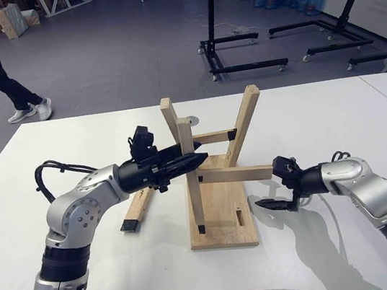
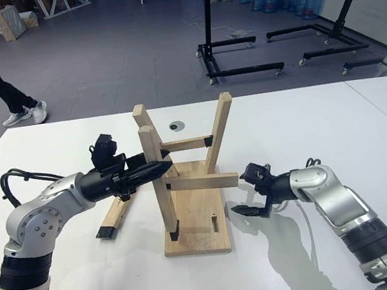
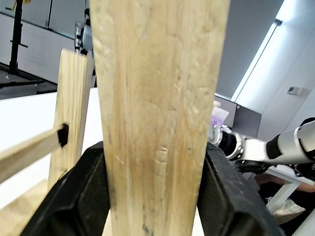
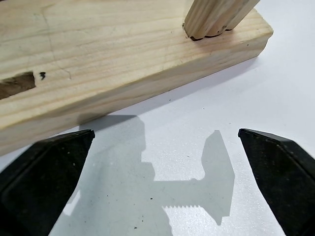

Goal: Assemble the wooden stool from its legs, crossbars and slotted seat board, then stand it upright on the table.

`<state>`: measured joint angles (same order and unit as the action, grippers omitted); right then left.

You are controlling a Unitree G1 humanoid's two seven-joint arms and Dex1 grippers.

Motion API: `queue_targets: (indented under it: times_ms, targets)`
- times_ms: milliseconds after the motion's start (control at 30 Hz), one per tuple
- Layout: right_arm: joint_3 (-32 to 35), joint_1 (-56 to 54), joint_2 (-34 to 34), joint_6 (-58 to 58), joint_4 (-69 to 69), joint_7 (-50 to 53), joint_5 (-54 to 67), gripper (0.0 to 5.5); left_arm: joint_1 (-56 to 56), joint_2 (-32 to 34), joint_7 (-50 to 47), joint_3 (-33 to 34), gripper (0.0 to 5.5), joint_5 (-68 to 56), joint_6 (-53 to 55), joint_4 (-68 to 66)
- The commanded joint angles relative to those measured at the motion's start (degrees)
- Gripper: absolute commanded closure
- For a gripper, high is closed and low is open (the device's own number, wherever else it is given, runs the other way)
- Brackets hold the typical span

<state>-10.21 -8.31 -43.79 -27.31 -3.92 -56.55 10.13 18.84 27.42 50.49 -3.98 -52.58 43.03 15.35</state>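
We see the half-built stool [image 1: 212,175] upside down on the white table [image 1: 69,142], about midway between the table's left and right edges and closer to its near edge than its far one. The seat board [image 1: 222,217] lies flat on the tabletop and three legs rise from it. The near leg [image 1: 196,195] stands straight at the board's near left corner, the far leg [image 1: 169,119] stands behind it, and the right leg [image 1: 245,117] leans away to the right. The upper crossbar [image 1: 213,138] joins the far leg to the right leg. The lower crossbar [image 1: 238,175] runs rightward from the near leg, and its other end is joined to nothing. A slot [image 1: 240,217] stays open by the board's near right corner. The fourth leg [image 1: 138,210] lies flat on the table just left of the board, partly under the left arm.

The left claw [image 1: 196,160] is pinching the near leg at roughly mid-height; from the wrist we see its black pads [image 3: 74,201] pressed against both sides of the wood. The right claw [image 1: 262,205] hangs low over the table just beside the board's right edge, apart from it, its fingers [image 4: 44,177] spread wide with only tabletop between them
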Motion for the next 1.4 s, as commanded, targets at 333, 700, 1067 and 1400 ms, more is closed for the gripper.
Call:
queue_targets:
  times_ms: [333, 700, 1067, 1400]
  targets:
    - [-0.9, -0.4, 0.9, -0.1, 0.0, 0.6, -0.6, 0.10, -2.5, -1.8, 3.0, -4.0, 3.37, 11.4, -8.6, -2.3]
    - [-2.0, 1.3, 1.7, -0.6, -1.5, 0.8, -0.4, 0.10, -15.2, 3.8, 2.2, -12.1, 3.37, 26.4, -22.5, 2.7]
    - [-3.0, 2.8, 2.2, -1.2, -2.5, 1.2, -0.2, 0.10, -16.5, 3.0, -3.9, -14.6, 3.37, 33.5, -36.0, -7.3]
    - [-3.3, 2.8, 2.6, -1.1, -2.4, 1.6, 0.0, 0.10, -12.4, 5.0, -2.6, -14.7, 3.37, 35.1, -39.6, -9.2]
